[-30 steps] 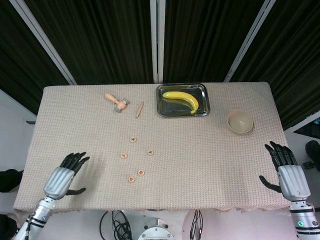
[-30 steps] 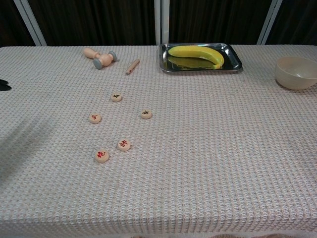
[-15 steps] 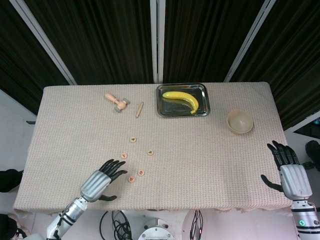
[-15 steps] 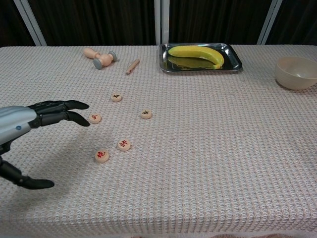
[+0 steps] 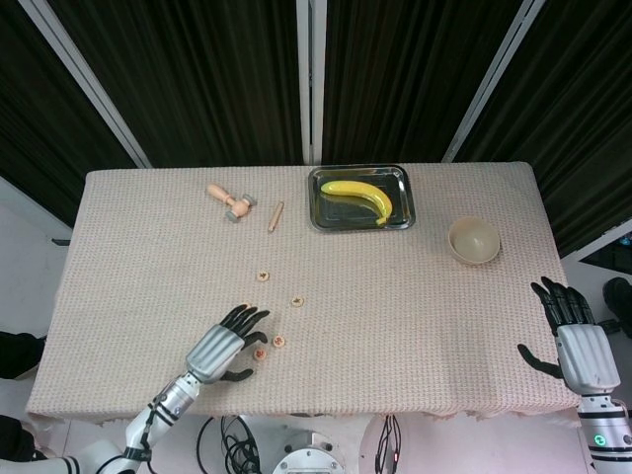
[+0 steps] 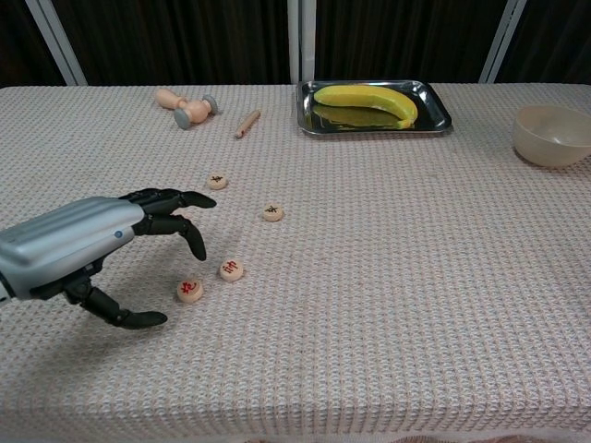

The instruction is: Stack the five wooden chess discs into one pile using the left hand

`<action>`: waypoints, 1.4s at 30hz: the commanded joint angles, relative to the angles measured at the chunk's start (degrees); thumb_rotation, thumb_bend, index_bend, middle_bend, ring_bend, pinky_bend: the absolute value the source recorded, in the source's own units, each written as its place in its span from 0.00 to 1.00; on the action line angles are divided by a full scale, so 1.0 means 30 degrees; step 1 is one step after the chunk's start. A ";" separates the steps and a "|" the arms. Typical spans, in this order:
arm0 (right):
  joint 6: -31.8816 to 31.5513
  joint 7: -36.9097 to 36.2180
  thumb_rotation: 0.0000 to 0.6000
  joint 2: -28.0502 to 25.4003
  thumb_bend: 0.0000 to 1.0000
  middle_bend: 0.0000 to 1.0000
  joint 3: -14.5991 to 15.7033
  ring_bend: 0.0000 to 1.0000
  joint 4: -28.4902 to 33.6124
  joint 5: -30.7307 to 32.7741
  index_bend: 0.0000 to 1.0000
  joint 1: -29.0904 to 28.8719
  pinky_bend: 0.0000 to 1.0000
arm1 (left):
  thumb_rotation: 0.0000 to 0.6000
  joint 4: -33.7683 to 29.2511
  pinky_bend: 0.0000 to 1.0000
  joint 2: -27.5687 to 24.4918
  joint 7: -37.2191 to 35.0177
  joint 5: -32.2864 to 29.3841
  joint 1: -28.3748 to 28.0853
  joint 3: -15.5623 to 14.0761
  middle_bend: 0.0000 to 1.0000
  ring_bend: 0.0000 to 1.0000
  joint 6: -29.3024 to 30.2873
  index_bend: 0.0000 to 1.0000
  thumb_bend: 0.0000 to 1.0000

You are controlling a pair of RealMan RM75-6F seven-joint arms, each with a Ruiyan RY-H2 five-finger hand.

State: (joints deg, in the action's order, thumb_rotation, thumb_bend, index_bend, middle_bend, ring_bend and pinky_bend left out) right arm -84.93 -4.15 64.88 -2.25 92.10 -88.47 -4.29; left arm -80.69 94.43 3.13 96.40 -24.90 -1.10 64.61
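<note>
Your left hand [image 6: 111, 242] hovers low over the table [image 5: 128, 257] near its front edge, fingers [image 6: 189, 242] spread and curled downward, holding nothing. It hangs over the wooden discs: one disc [image 6: 190, 291] lies between thumb and fingers, another [image 6: 231, 269] just right of the fingertips. In the chest view a third disc [image 6: 272, 212] sits further back and right, and a fourth [image 6: 217, 181] lies beyond the fingertips. The fifth is hidden under your hand. No disc is stacked.

Your right hand [image 5: 573, 341] is at the table's right front corner, fingers apart, empty.

Along the back edge: a toy hammer [image 5: 230, 201], a small stick [image 5: 276, 216], a metal tray [image 5: 324, 216] holding a banana [image 5: 361, 197]. A bowl [image 5: 474, 240] sits near the right edge.
</note>
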 commanded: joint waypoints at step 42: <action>0.0178 0.0286 1.00 0.0151 0.15 0.00 -0.0187 0.00 -0.0090 0.0479 0.00 -0.0020 0.00 | 1.00 0.2313 0.00 0.1346 -0.0439 -0.0407 -0.1031 -0.0712 0.06 0.00 0.0445 0.48 0.34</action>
State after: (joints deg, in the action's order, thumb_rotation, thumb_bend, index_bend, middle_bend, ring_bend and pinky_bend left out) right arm -84.40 -3.30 65.32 -2.81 91.83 -87.04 -4.35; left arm -73.80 98.47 1.88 95.13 -27.97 -3.19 65.89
